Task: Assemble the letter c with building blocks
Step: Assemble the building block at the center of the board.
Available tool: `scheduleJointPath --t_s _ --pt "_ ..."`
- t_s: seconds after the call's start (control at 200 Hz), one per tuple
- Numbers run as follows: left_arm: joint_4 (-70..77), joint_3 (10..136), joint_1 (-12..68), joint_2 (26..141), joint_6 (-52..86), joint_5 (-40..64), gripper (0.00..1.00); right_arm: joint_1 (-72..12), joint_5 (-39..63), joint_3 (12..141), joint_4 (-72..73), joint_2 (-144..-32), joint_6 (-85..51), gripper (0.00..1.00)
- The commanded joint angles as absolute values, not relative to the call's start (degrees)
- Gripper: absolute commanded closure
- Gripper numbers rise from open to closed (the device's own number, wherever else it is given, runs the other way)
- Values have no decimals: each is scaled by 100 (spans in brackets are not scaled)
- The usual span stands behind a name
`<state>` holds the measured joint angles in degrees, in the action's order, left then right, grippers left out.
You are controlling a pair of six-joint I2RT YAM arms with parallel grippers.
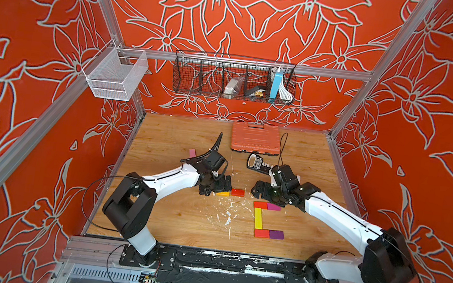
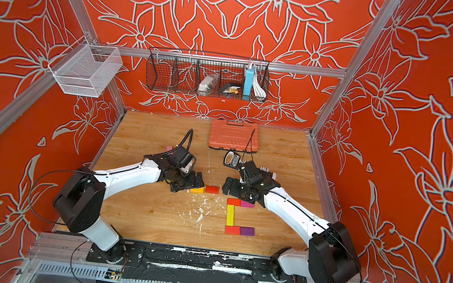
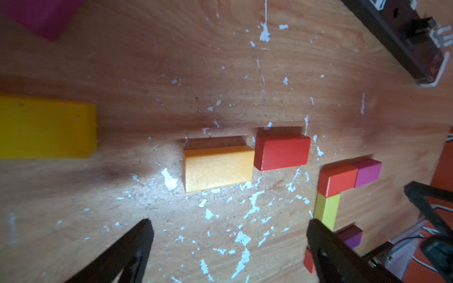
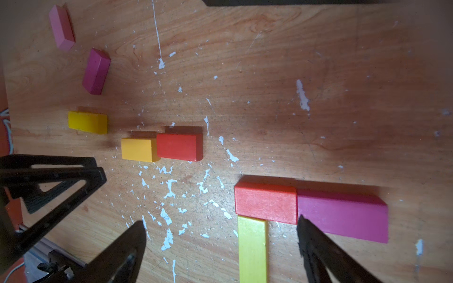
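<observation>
Near the worktop's (image 1: pixel 176 142) middle, the left gripper (image 3: pixel 228 223) hung wide open and empty above the orange block (image 3: pixel 218 167), which touched the red block (image 3: pixel 282 152). The right gripper (image 4: pixel 220 220), equally spread and empty, hovered at the magenta block (image 4: pixel 343 213) of the C (image 1: pixel 258 218), well above it. A good grasp would have pinched orange across its free long sides.

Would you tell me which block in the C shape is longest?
The flat yellow rectangular block forming its spine; the others in it are clearly shorter.
</observation>
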<state>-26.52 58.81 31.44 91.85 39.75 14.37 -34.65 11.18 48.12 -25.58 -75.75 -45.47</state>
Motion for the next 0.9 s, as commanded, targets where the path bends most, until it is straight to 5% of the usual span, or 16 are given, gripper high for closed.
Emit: scheduleJointPath --t_s 0.0,0.896 --pt "-2249 5797 3094 9126 4198 1989 2 -3450 1231 4956 -2487 -7657 -4611 2" --pt "-1871 5351 2714 9243 4446 2049 2 -3449 1204 4913 -2500 -7652 -4691 2"
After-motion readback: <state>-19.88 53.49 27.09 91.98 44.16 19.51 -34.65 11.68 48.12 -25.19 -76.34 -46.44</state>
